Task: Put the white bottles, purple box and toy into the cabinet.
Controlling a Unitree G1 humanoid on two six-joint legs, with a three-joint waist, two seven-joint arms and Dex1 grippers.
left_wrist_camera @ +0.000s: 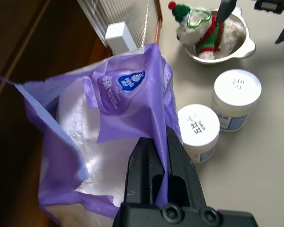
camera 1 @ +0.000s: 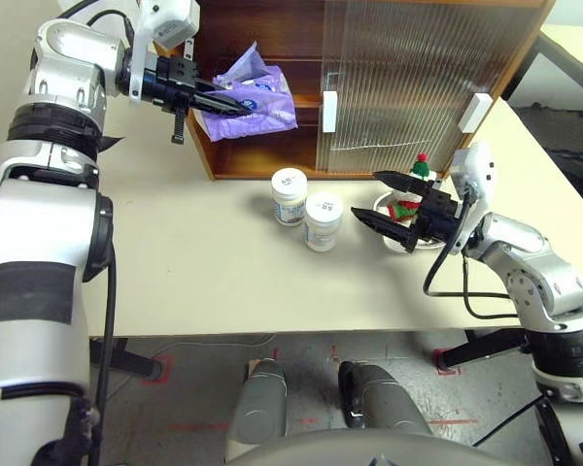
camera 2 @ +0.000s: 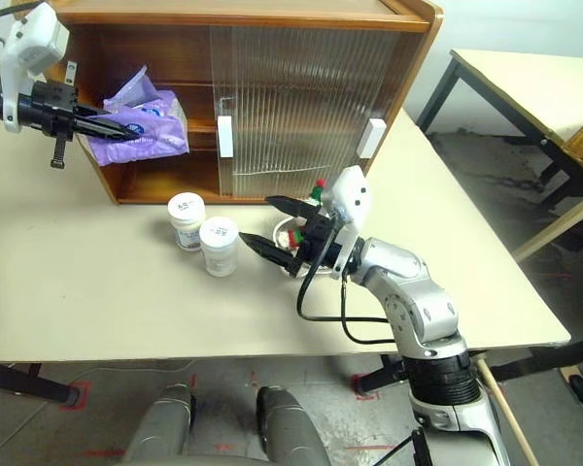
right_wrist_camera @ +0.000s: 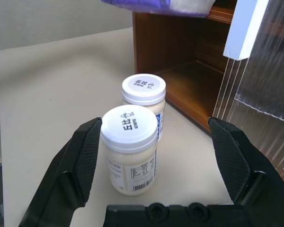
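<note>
purple box (camera 1: 251, 95) hangs pinched in the left gripper (camera 1: 235, 104), whose black fingers are pressed together on a fold of its crinkly plastic, at about 11 o'clock in the head view. the pack is held up at the open left side of the cabinet (camera 1: 272, 29), level with the inner shelf, its lower edge clear of the cabinet floor. the ribbed sliding doors (camera 1: 398, 78) cover the cabinet's right part.

white bottles (camera 1: 290, 195) (camera 1: 323, 220) stand upright on the table (camera 1: 214, 282) just in front of the cabinet's open bay, near the middle of the view, side by side and close to touching.

at about 3 o'clock from the bottles, the toy (camera 1: 408, 199) sits in a round steel bowl (left_wrist_camera: 244, 45), its green hat and red top showing above the rim.

right gripper (camera 1: 387, 199) hovers low over the table with its fingers spread wide, pointing toward the bottles; one finger reaches across in front of the bowl. from its wrist camera the nearer bottle stands between the two open fingers, touching neither.
</note>
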